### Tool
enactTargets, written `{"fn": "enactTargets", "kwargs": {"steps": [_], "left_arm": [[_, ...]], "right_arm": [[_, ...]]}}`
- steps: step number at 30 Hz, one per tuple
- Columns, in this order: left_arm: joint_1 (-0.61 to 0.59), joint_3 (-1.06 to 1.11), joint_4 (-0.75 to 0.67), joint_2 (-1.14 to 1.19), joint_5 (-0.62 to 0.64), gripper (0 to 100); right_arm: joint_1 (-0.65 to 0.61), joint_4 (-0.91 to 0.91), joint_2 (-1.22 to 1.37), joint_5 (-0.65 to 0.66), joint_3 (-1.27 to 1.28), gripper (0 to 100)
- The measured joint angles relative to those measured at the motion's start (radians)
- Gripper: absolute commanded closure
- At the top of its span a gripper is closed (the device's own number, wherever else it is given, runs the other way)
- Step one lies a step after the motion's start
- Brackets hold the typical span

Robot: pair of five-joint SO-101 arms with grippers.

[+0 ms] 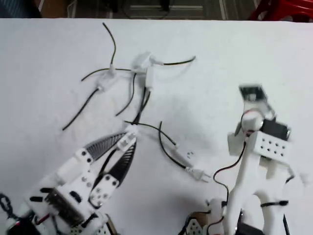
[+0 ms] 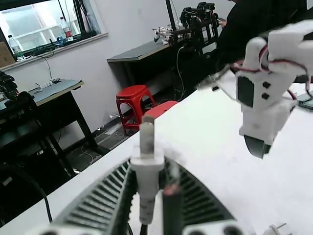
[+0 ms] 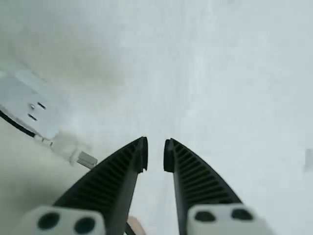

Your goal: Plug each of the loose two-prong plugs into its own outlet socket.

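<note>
Gripping a white two-prong plug (image 2: 146, 164) tight in the left hand (image 1: 130, 139), with prongs sticking straight out beyond the grip. Sitting between the near-left corner and the middle of the tabletop (image 1: 44, 49). Over to the right hand (image 3: 155, 149): barely parted, just a narrow gap, holding nothing, up above the tabletop's right side. Spotting a second loose plug (image 1: 199, 175) lying flat toward the near edge, near the right arm (image 1: 254, 161), on a curling black cable (image 1: 160, 139). Further out, toward the middle of the far edge, seeing a cluster of white outlet sockets (image 1: 148, 76) with short black leads (image 1: 78, 115) splayed outward, well apart from both plugs.
</note>
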Motion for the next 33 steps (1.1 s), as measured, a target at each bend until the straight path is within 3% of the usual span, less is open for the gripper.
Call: {"fn": "enactTargets", "kwargs": {"steps": [7, 14, 24, 33], "left_arm": [[0.000, 0.155, -0.235, 0.000, 0.006, 98], [0.000, 0.275, -0.397, 0.002, 0.143, 98], [0.000, 0.370, -0.519, 0.009, 0.161, 98], [0.000, 0.370, -0.531, 0.009, 0.161, 98]], "right_arm": [[-0.265, 0.222, -0.078, 0.000, -0.574, 93.1], [-0.609, 0.264, -0.161, 0.000, -0.945, 93.2], [-1.174, 0.264, -0.276, 0.000, -1.000, 93.3], [-1.244, 0.206, -0.129, 0.002, -0.868, 96.7]]}}
